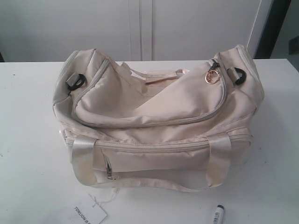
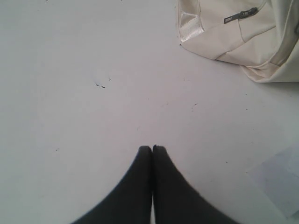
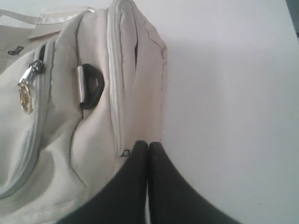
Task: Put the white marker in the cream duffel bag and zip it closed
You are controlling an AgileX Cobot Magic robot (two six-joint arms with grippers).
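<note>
Exterior view: the white marker (image 1: 218, 214) lies on the table (image 1: 28, 140), near-right of the cream duffel bag (image 1: 154, 116), whose top zipper appears shut with contents hidden, so nothing is done yet; left wrist view: left gripper (image 2: 152, 148) clenched, empty, over the table; right wrist view: right gripper (image 3: 148, 144) clenched, empty, at the bag's right end

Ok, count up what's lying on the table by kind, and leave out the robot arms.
cream duffel bag: 1
white marker: 1
paper tag: 1
Total: 3
</note>
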